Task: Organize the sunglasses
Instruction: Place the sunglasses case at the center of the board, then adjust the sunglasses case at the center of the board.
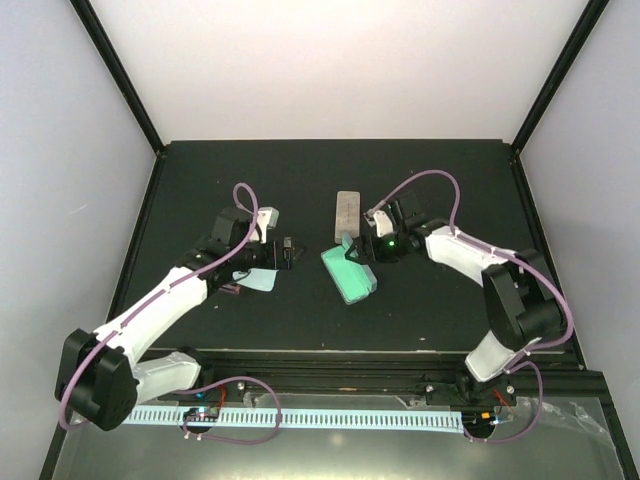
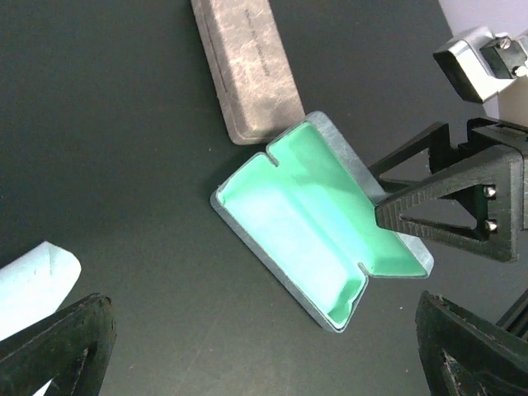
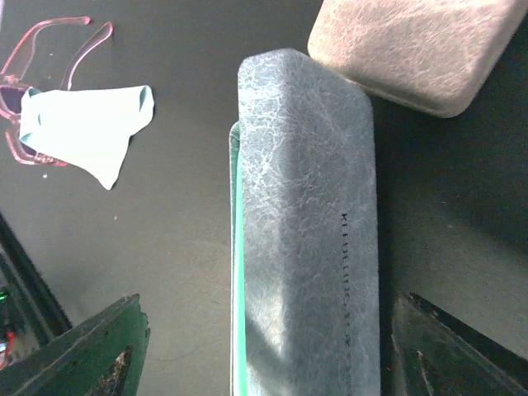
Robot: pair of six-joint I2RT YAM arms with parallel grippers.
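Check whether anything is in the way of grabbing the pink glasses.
Yes. The light blue cloth lies over the front of the pink glasses and hides part of the lenses. Only their two arms and one end of the frame stick out from under it.

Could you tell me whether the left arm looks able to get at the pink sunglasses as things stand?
Probably yes: the pink sunglasses lie close by its forearm and the left gripper is open. A light blue cloth covers part of the frame, but the temples stick out clear.
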